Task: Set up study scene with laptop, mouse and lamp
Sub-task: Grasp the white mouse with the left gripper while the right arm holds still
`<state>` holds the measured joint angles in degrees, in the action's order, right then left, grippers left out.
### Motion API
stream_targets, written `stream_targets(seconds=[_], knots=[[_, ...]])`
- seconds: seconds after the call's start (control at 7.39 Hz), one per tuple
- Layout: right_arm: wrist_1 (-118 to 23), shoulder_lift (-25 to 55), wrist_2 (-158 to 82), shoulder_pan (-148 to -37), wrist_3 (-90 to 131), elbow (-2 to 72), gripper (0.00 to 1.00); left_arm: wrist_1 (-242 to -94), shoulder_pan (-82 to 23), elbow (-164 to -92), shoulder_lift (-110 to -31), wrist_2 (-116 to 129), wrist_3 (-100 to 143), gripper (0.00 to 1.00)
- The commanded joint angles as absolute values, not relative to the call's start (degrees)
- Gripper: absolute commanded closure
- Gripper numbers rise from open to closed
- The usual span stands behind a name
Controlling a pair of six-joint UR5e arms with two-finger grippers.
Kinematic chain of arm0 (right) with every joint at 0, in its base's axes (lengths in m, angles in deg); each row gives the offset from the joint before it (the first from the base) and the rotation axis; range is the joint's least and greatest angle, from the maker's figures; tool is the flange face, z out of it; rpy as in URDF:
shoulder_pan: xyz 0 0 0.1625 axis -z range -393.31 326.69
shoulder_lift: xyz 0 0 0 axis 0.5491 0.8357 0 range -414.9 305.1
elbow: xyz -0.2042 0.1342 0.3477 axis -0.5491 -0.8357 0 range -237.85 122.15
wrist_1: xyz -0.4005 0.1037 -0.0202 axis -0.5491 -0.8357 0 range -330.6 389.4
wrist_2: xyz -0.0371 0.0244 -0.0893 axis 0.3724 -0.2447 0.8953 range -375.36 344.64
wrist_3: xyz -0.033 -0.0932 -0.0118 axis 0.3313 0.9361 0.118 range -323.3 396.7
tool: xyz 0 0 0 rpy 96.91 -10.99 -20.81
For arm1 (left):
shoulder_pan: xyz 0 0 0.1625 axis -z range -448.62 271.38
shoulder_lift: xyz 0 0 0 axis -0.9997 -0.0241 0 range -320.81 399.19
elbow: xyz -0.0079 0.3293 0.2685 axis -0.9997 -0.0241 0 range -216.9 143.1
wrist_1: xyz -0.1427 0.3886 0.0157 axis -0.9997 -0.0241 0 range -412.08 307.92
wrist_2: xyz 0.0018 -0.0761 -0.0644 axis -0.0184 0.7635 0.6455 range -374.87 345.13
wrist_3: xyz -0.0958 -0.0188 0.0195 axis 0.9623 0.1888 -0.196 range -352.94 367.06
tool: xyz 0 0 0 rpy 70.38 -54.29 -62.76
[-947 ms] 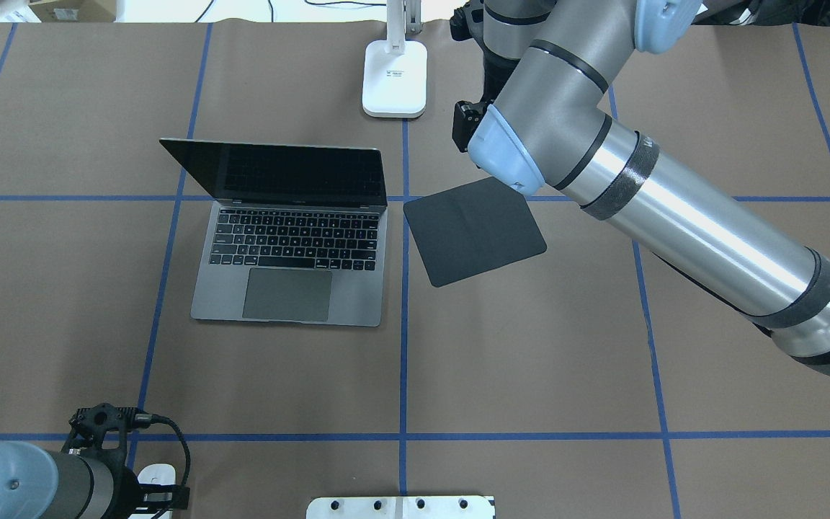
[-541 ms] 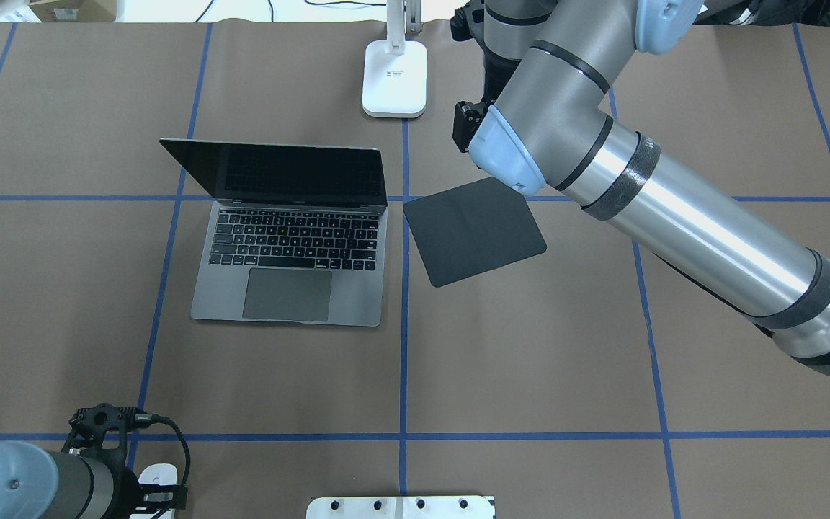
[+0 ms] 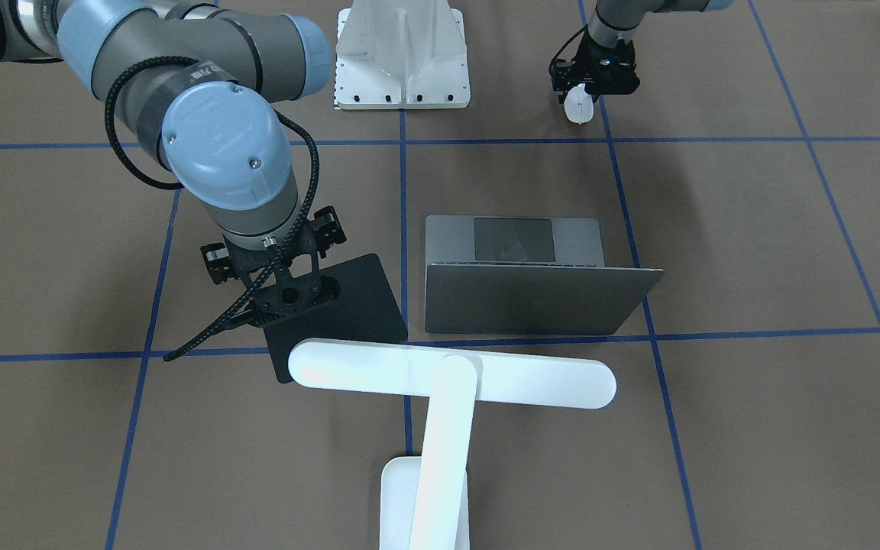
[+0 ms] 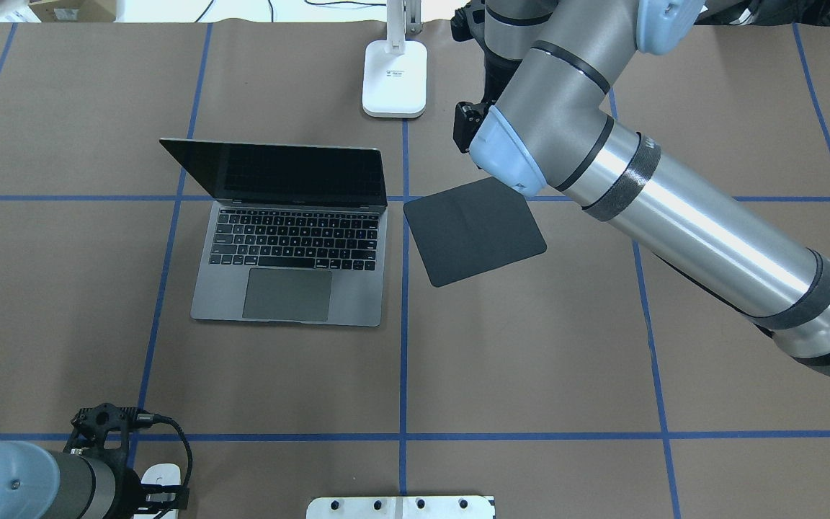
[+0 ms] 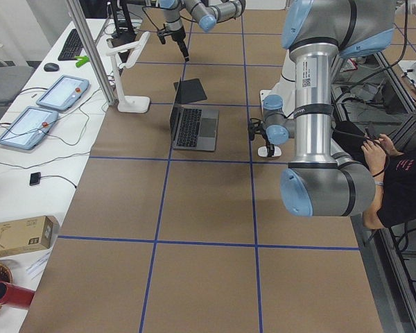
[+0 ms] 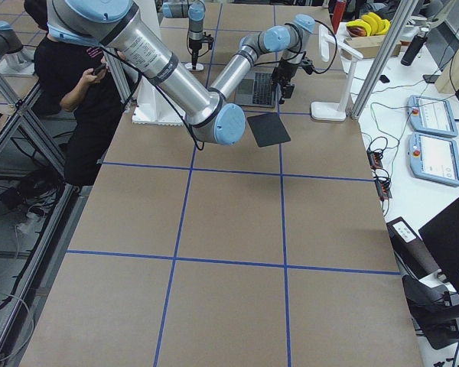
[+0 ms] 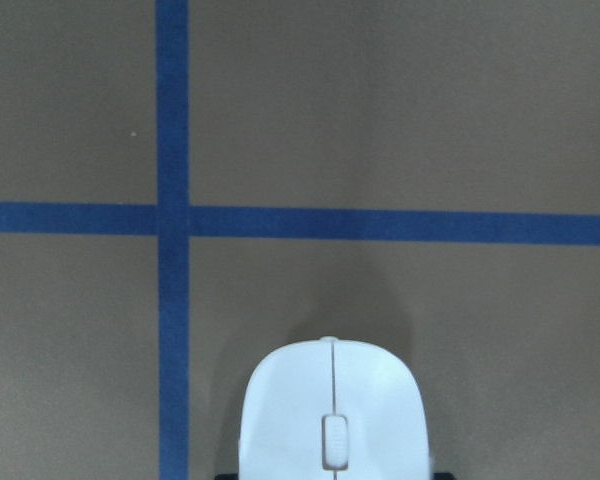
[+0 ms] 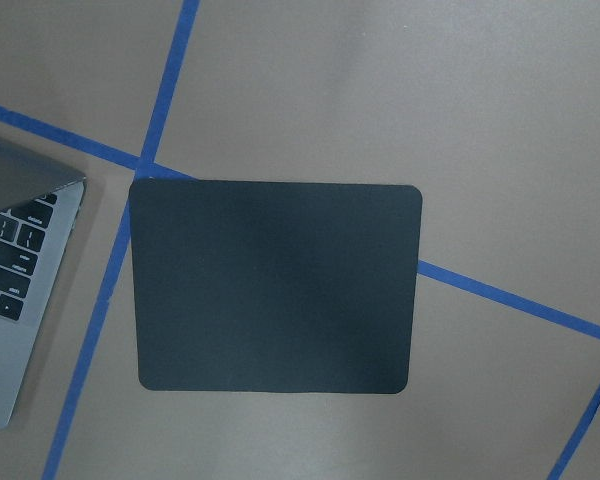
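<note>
Grey metal laptop [image 4: 289, 245] stands open at mid-table, with the white lamp [image 3: 448, 374] upright beyond it; both look placed. A black mat [image 8: 275, 285] lies bare beside the laptop, on my right. The white mouse [image 7: 330, 415] is well apart from them, near my base, right at my left gripper [image 3: 579, 95]. I cannot tell whether that gripper is clenched on it. My right gripper [image 3: 287, 302] hovers over the mat, wide open and empty. I judge that bringing the mouse to the mat is what remains.

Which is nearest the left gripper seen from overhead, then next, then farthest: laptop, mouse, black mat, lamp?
1. The mouse, right at the left gripper.
2. The laptop, further up the table.
3. The black mat, right of the laptop.
4. The lamp, at the far edge.
</note>
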<state>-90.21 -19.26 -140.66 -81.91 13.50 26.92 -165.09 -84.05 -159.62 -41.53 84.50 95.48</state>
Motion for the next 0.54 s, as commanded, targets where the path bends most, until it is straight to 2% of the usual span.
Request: stream_targets(seconds=[0.0,0.41], knots=[[-90.21,-19.22,-140.70,-82.00,13.50,26.96,0.00,-164.94,-84.05,-159.94,-41.50,84.54,95.48,0.38],[-90.21,-19.05,-140.61,-81.91,13.59,26.88,0.00,-164.85,-83.88,-160.03,-42.11,85.33,95.40,0.36]])
